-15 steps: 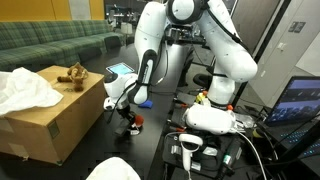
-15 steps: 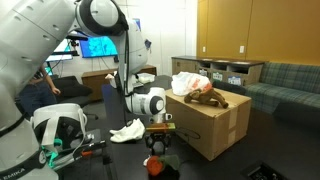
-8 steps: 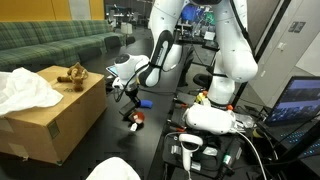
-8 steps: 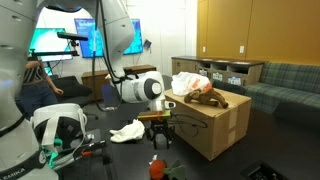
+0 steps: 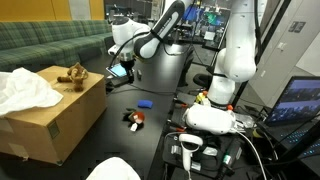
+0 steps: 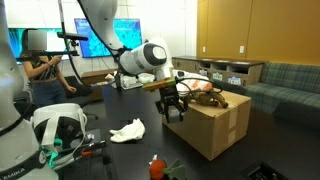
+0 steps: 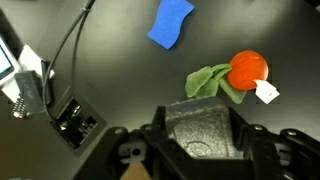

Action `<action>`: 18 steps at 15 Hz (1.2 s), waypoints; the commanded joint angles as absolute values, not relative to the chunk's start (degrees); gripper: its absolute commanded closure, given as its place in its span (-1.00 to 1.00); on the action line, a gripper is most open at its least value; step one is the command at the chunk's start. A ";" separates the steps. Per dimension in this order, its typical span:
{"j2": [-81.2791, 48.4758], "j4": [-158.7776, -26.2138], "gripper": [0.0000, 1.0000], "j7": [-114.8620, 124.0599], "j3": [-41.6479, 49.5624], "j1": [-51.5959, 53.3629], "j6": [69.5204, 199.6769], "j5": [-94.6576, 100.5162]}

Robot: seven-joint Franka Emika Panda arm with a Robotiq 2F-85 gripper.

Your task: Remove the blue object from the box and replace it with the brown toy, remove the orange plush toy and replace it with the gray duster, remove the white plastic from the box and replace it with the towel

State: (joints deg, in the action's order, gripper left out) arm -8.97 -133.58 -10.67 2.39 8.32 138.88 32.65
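Gray duster [image 7: 200, 125]: 1, clamped btwn the fingers of the hand [image 6: 175, 104], jaws partway closed on its sides. Hand hangs in the air just beside the top edge of the box [image 5: 55, 115], w/ the duster clear of the dark surface [image 7: 90, 50].

Box: 1, standing on that surface. On top of it: 1 brown toy [image 5: 73, 75] near the corner closest to the hand, and 1 white plastic [image 5: 25, 90] bunched at the opposite end.

On the surface, outside the box:
- 1 blue object [image 7: 170, 22], flat, near the orange plush toy but not touching it
- 1 orange plush toy [image 7: 248, 68] w/ green part and white tag
- 1 towel [image 6: 127, 130], white, crumpled, well apart from the box
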 commanded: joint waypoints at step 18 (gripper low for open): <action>-28.62 -81.31 0.28 -8.56 -2.62 6.42 102.53 12.28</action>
